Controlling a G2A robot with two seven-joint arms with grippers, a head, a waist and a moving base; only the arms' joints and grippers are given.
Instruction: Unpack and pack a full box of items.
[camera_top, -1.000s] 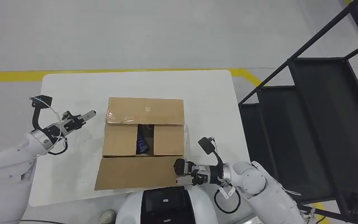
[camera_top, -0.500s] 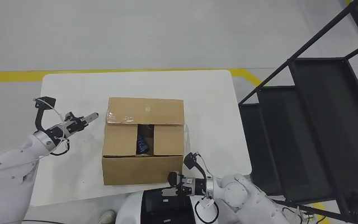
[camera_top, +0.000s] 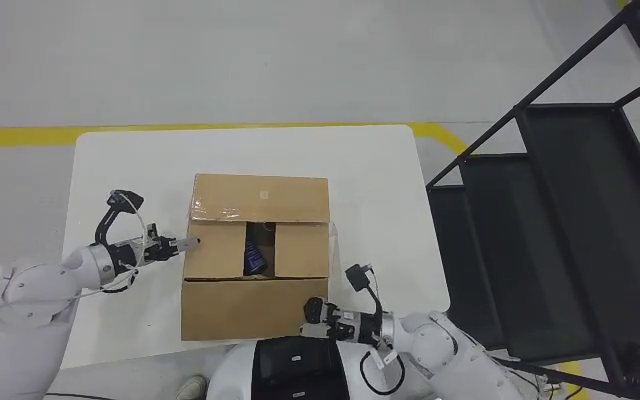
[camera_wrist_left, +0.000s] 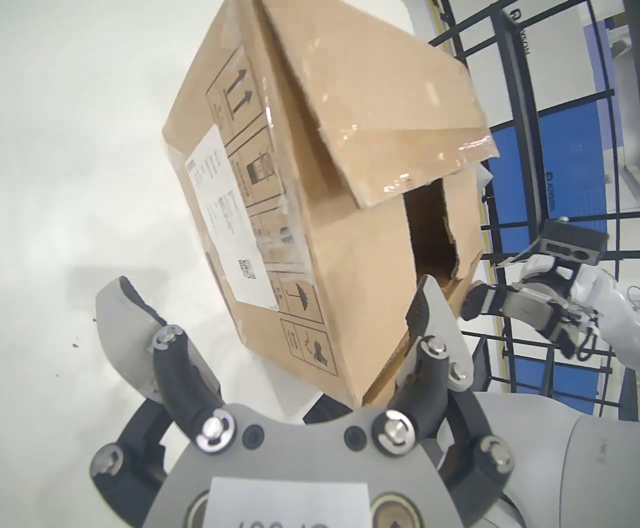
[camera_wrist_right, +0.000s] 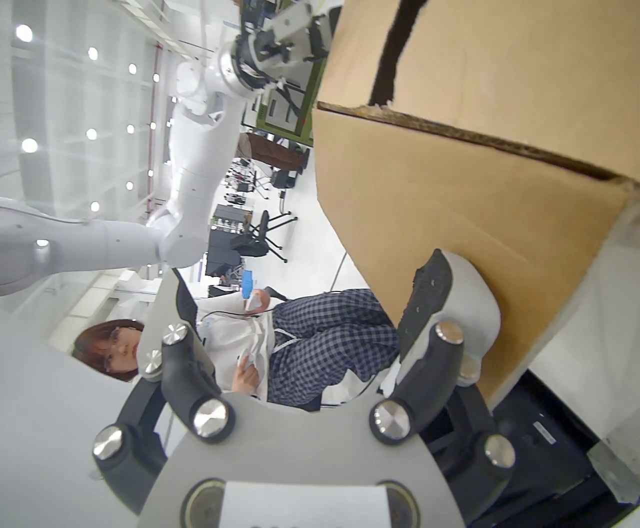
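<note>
**One box, flaps partly open, contents not yet out**

One cardboard box (camera_top: 258, 200) stands near the middle of the white counter (camera_top: 370, 180). Two inner flaps (camera_top: 300, 250) lie across its top with a dark gap between them. Through that gap a dark item (camera_top: 254, 255) shows, lying inside the box. The near flap (camera_top: 245, 310) slopes out toward the robot's side of the counter. In the left wrist view the box (camera_wrist_left: 300, 175) has clear tape along its flap edges and a white label on its side wall.

The left end effector (camera_top: 180, 244) sits at the box's left wall, near the top edge. Its tip is touching or just beside the cardboard, and I cannot tell which. In its own wrist view the left end effector (camera_wrist_left: 275, 300) is spread wide and holds nothing. One finger is close to the box's near corner.

The right end effector (camera_top: 315, 315) is at the right end of the near flap, low at the counter's near edge. In its own view the right end effector (camera_wrist_right: 305, 280) is also spread wide and empty. One finger pad (camera_wrist_right: 425, 295) lies against the cardboard of the box (camera_wrist_right: 450, 175).

By my judgement the task is at its very start. The outer flaps are loose, but the inner flaps must be cleared before any item can be lifted out. The whole unpacking and the repacking remain.
</note>
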